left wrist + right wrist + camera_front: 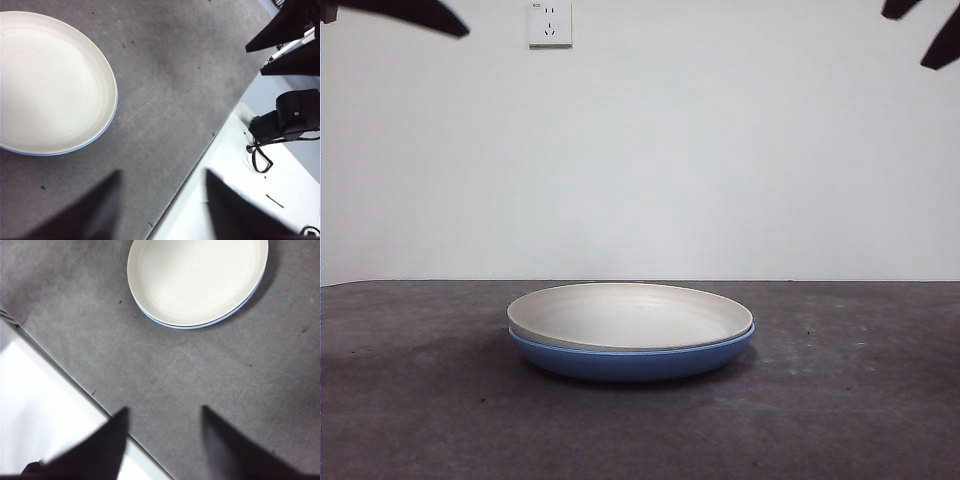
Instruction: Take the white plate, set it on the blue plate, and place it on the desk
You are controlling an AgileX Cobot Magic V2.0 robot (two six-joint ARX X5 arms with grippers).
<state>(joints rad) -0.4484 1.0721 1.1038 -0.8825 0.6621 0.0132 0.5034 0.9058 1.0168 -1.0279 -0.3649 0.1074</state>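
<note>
- Blue plate [630, 360] mostly hidden: white plate [630, 315] nested in it, centre frame on desk [420, 400]; only outer wall and rim edge show.
- Left gripper [162, 200] jaws spread, empty, raised over desk edge, apart from plates.
- Right gripper [162, 435] jaws spread, empty, also clear.
- Wall socket [549, 22] top, cut off.
</note>
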